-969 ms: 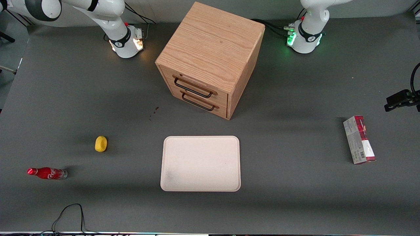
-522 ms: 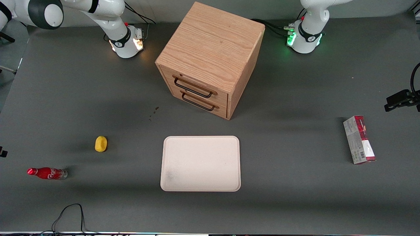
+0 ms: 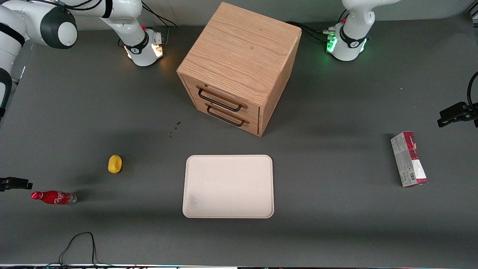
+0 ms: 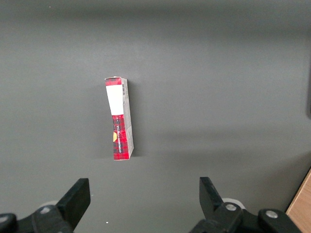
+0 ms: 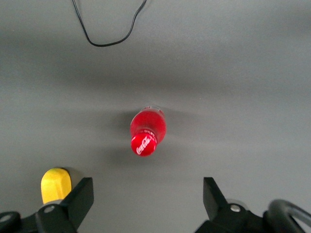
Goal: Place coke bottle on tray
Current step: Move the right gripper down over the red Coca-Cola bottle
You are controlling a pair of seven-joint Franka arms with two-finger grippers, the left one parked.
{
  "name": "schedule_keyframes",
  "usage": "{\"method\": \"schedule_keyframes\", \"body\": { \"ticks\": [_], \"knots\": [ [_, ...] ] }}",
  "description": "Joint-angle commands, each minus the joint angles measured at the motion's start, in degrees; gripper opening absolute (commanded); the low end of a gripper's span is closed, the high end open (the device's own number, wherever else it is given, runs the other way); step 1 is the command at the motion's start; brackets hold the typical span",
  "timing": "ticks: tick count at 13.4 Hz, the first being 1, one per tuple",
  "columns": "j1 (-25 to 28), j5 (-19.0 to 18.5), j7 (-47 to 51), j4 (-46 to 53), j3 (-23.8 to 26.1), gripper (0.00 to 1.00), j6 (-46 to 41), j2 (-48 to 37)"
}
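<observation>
We have the small slim red coke bottle with its white script logo low in the front view's frame, close to the edge at the working arm's end of the grey table. It is well apart from the large flat cream rectangular tray, which sits in the lower middle of that frame with nothing on it.

From the right wrist view we look almost straight down on the bottle's red cap. We judge that it stands upright, with its long axis pointing up toward the camera.

The right arm's black two-finger gripper shows just at the frame edge in the front view. It is near the bottle's cap end and slightly farther from the front camera than the bottle. In the wrist view the gripper has its fingers spread wide with nothing between them. The bottle lines up roughly with the gap but is not yet inside it.

A small rounded yellow object lies between bottle and tray, farther from the front camera than the bottle.

We reckon the coming move depends on bringing the gap over the cap and then descending along the bottle's vertical axis.
</observation>
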Motion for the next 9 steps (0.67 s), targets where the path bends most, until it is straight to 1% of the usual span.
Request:
{"method": "schedule_keyframes", "body": {
  "ticks": [1, 9],
  "knots": [
    [-0.61, 1.54, -1.42, 1.58, 0.28, 1.0, 2.63, 3.72],
    [-0.62, 1.71, -0.89, -2.91, 0.28, 1.0, 7.39, 3.82]
  ]
}}
